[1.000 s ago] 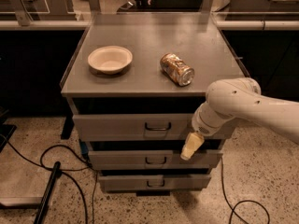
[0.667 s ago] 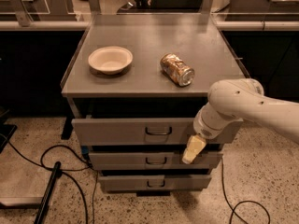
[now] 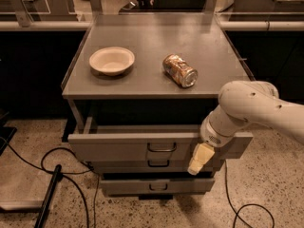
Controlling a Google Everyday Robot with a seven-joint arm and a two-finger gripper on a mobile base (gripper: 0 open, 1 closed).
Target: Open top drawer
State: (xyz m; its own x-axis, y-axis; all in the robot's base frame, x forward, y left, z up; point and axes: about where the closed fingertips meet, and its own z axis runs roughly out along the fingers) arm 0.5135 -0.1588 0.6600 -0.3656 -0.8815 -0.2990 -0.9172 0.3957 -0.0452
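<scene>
The top drawer (image 3: 118, 148) is a wide grey metal drawer with a small dark loop handle (image 3: 161, 147) at its centre. It stands pulled out from the cabinet, with a dark gap behind its front. My gripper (image 3: 199, 158), cream-coloured at its tip, hangs in front of the right part of the drawer front, to the right of the handle and apart from it. My white arm (image 3: 247, 106) reaches in from the right. The middle drawer (image 3: 118, 166) and bottom drawer (image 3: 156, 186) sit further back below.
On the grey cabinet top (image 3: 142, 37) lie a white bowl (image 3: 112, 61) and a can on its side (image 3: 179, 71). Black cables (image 3: 52, 158) and a dark pole (image 3: 47, 198) lie on the speckled floor at left. Dark counters stand behind.
The top drawer has slid out further toward the camera. My arm and gripper have moved with it, toward the camera.
</scene>
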